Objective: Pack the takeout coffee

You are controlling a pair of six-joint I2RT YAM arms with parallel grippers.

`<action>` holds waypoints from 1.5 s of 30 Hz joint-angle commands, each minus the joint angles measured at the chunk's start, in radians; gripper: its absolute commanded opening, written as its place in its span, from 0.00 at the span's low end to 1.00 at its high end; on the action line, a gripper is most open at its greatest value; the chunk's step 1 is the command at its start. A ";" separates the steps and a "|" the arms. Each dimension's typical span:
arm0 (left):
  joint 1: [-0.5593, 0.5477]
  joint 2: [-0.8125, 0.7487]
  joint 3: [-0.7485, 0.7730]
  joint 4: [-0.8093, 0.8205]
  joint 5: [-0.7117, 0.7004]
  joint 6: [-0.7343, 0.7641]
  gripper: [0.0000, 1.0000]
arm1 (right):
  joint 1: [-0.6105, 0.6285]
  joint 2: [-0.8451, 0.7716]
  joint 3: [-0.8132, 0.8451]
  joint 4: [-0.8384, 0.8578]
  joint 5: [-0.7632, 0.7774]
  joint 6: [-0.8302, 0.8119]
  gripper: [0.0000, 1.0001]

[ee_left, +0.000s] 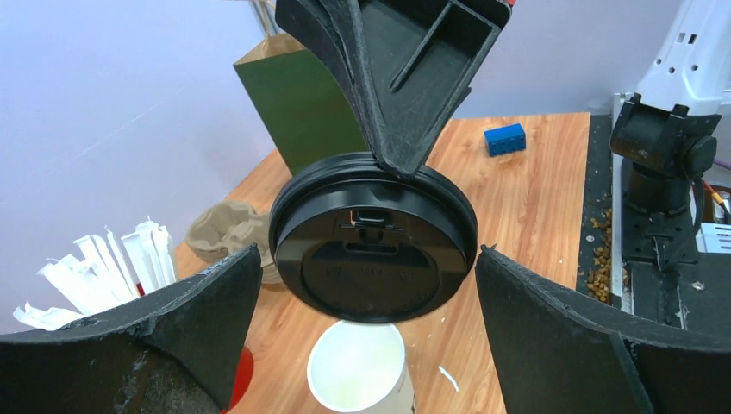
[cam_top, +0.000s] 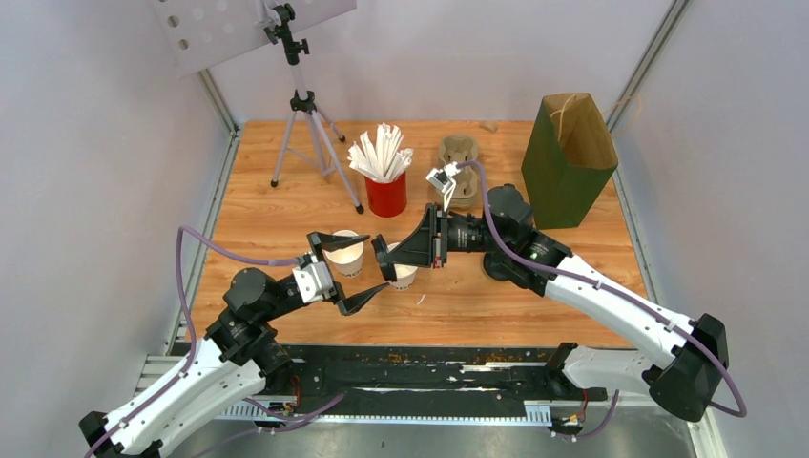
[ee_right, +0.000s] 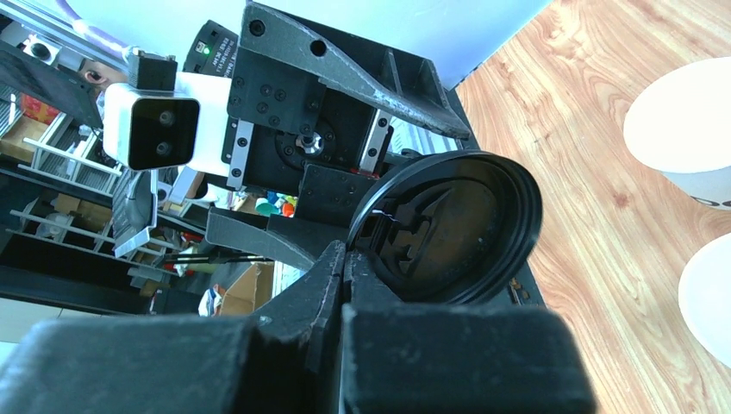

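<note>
- Right gripper (cam_top: pixel 387 256): jaws closed, pinching the rim of a round black plastic lid (ee_right: pixel 457 224), held on edge above the wooden table (cam_top: pixel 286 205).
- Left gripper (ee_left: pixel 369 252): fingers spread wide either side of that lid, not touching it.
- Two white paper cups, both uncapped, at table centre: left cup (cam_top: pixel 345 253) and right cup (cam_top: pixel 403 275), lid between them.

Wooden table (cam_top: pixel 286 205) with white cups (cam_top: pixel 345 256), red cup (cam_top: pixel 385 196), tray (cam_top: pixel 460 153), bag (cam_top: pixel 563 181)

Black lid (ee_left: pixel 371 259), white cup (ee_left: pixel 358 371), red straw cup (cam_top: pixel 385 197), green bag (cam_top: pixel 561 176)
</note>
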 commanded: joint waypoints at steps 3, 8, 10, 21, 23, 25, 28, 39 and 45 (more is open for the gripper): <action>-0.002 -0.003 -0.002 0.051 0.012 0.029 1.00 | 0.013 0.008 0.031 0.097 0.001 0.029 0.00; -0.002 0.006 0.001 0.057 0.037 0.040 0.98 | 0.022 0.014 0.031 0.101 0.006 0.030 0.00; -0.002 0.010 0.002 0.056 0.056 0.044 0.96 | 0.023 0.012 0.029 0.100 0.008 0.030 0.00; -0.002 0.003 0.028 -0.012 0.052 0.072 0.75 | 0.023 -0.003 0.011 0.083 0.028 0.024 0.00; -0.002 0.001 0.030 -0.014 0.043 0.067 0.75 | 0.023 -0.003 0.011 0.073 0.036 0.021 0.03; -0.002 0.001 0.034 -0.020 0.032 0.060 0.75 | 0.023 -0.003 0.011 0.053 0.042 0.015 0.10; -0.002 0.004 0.058 -0.090 0.002 0.061 0.77 | 0.023 -0.019 0.022 -0.004 0.074 -0.012 0.25; -0.002 0.233 0.386 -0.629 -0.301 -0.063 0.75 | 0.023 -0.174 0.035 -0.350 0.439 -0.192 0.95; -0.005 0.545 0.707 -0.971 -0.397 -0.169 0.72 | 0.022 -0.256 0.016 -0.466 0.574 -0.266 1.00</action>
